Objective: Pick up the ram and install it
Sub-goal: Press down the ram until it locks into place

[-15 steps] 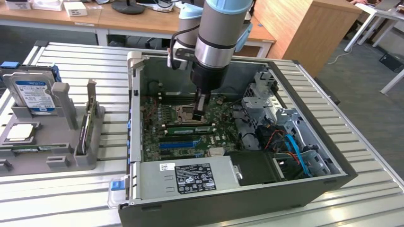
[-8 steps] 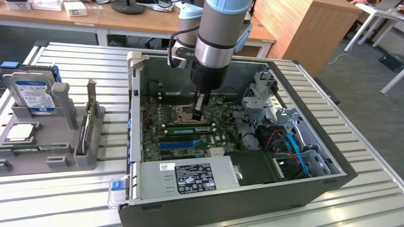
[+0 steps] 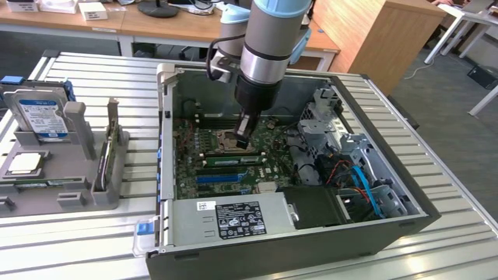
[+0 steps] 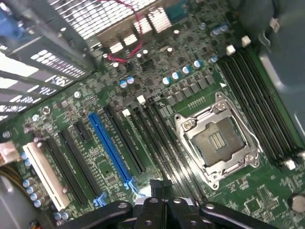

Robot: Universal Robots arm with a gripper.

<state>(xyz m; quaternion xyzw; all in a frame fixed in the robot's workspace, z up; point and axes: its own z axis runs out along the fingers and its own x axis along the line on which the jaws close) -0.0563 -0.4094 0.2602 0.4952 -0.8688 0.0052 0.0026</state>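
1. A black label with white print and rows of small certification marks sits on the grey power supply (image 3: pixel 233 219) at the near end of the open computer case (image 3: pixel 404 224); its wording is too small to read.
2. A small white sticker (image 3: pixel 205 205) lies on the same power supply, near the corner toward the exterior view's left; its print cannot be made out.
3. A blue-and-white label covers the hard drive (image 3: pixel 41 118) standing in the grey holder (image 3: pixel 78 192) on the bench (image 3: pixel 435 256); no words are legible.
4. The motherboard (image 4: pixel 200 62) carries fine white silkscreen markings, none readable.
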